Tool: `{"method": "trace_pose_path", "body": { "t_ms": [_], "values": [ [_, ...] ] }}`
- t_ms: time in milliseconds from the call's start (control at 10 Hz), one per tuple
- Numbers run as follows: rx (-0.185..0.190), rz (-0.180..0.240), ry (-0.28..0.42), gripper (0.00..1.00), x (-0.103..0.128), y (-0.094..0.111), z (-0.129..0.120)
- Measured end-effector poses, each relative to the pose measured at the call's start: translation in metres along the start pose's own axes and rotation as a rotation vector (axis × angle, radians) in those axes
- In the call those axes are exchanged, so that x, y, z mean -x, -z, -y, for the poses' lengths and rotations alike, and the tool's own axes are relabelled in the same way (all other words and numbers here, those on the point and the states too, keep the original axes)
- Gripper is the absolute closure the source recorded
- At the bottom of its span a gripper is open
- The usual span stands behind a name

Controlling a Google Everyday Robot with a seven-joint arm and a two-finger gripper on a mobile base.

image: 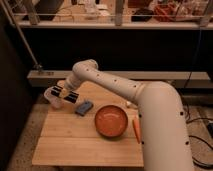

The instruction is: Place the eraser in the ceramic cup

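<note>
Pincer (56,93) over the ceramic cup (54,99) — grip unclear; eraser (84,107) lies on desk (75,145) — realign over it first.

The robot's arm (125,90) is a thick, smooth, off-white tube of rounded segments, widest in the big cylindrical section at the lower right and narrowing toward a bulbous elbow joint. A row of small dark dots, like screw holes, runs along its upper side. At its far end, over the tabletop's left rear corner, sits the hand (59,93), a blocky black-and-white piece with dark banding
</note>
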Motion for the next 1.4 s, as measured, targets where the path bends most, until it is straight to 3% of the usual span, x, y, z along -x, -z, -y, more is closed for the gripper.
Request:
{"method": "trace_pose_path", "body": {
  "t_ms": [200, 400, 800, 1200, 1400],
  "values": [
    [-0.005, -0.003, -0.001, 0.74, 0.0008, -0.0001, 0.0015],
    [-0.01, -0.008, -0.003, 0.64, 0.0013, 0.0002, 0.0031],
    [-0.019, -0.015, -0.007, 0.61, 0.0012, 0.0002, 0.0054],
    [-0.029, -0.021, -0.012, 0.29, 0.0008, 0.0022, 0.0082],
    [-0.035, -0.025, -0.014, 0.27, 0.001, 0.0024, 0.0096]
  ]
}}
